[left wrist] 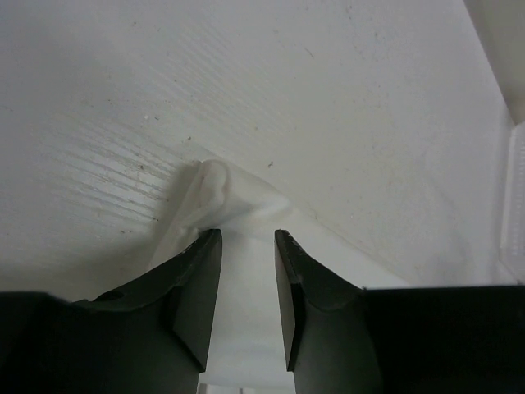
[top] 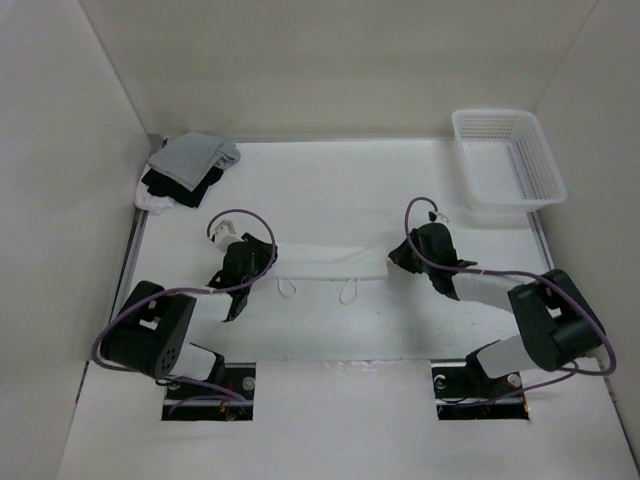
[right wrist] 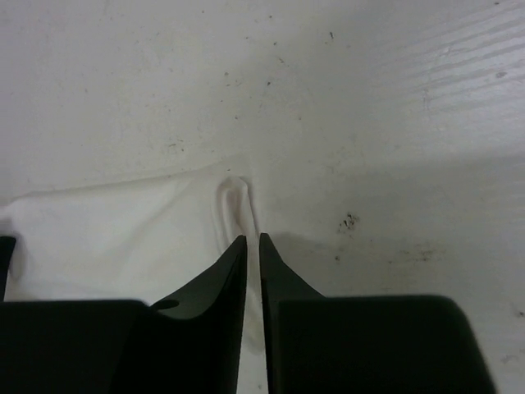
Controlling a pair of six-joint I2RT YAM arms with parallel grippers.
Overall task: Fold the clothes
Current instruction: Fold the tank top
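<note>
So the clothes are laid out mid-tabletop as a long narrow strip, with the strap loops poking out on the near edge. A lengthwise fold looks to be done already. One end is pinched in the right pincer, jaws nearly pressed together on a ridge of cloth. At the other end the left pincer is seen half spread with fabric between the jaws; whether it's actually clamped can't be told. Folding the strip end to end is probably what's left.

bright, even overhead light; soft shadows; wrist views slightly blurred.
</note>
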